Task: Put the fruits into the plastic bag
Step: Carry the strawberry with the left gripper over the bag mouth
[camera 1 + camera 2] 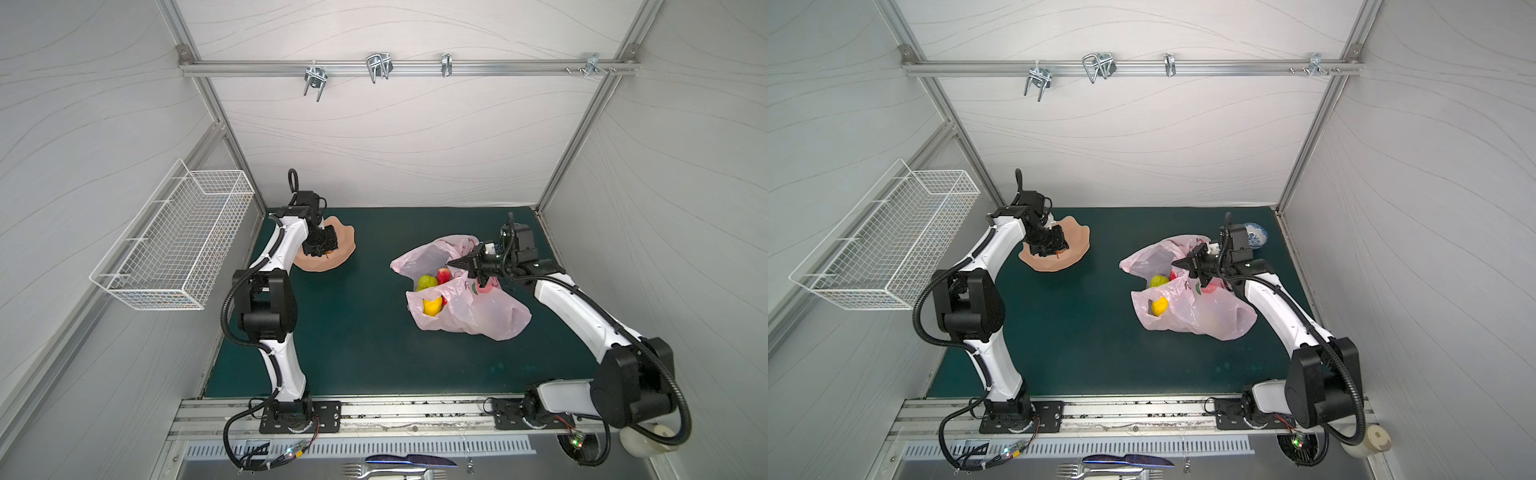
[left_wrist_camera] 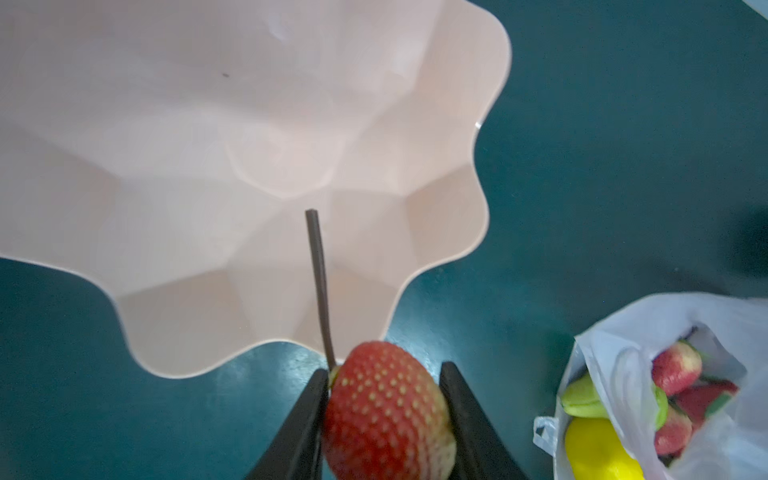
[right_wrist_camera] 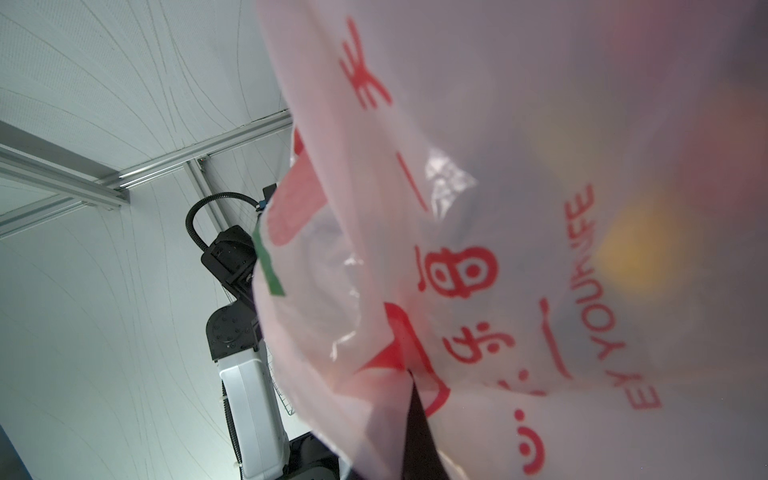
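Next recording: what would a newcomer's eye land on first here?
The glossy red toy strawberry with a brown stem, clamped in the left hand over the peach-coloured scalloped plastic dish at the back left. Then the translucent pale-pink plastic bag right of centre, its rim pinched by the right hand, a yellow toy lemon showing inside.
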`<act>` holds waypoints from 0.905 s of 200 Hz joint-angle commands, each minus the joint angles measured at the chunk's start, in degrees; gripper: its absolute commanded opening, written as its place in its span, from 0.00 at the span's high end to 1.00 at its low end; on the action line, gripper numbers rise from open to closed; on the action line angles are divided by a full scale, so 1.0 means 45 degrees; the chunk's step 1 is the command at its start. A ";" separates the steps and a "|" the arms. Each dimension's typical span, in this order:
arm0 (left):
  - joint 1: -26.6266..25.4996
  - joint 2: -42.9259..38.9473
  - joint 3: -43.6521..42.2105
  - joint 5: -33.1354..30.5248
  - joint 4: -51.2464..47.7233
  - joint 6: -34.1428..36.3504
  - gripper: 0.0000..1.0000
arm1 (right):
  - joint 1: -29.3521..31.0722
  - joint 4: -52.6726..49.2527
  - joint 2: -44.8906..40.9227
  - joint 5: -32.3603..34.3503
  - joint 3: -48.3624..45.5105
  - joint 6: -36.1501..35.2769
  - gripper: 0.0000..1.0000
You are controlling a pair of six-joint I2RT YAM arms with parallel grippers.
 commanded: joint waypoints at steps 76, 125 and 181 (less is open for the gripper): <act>-0.3732 -0.3761 -0.4624 0.3128 0.4188 0.1097 0.74 | -0.0032 0.0105 0.0211 -0.0256 0.0446 -0.0006 1.00; -0.4823 -0.3598 -0.4664 0.4430 0.4827 0.1401 0.76 | -0.0032 0.0067 0.0149 -0.0242 0.0398 -0.0014 1.00; -0.6066 -0.2518 -0.3973 0.4820 0.5632 0.0956 0.77 | -0.0029 0.0107 0.0188 -0.0262 0.0454 0.0011 1.00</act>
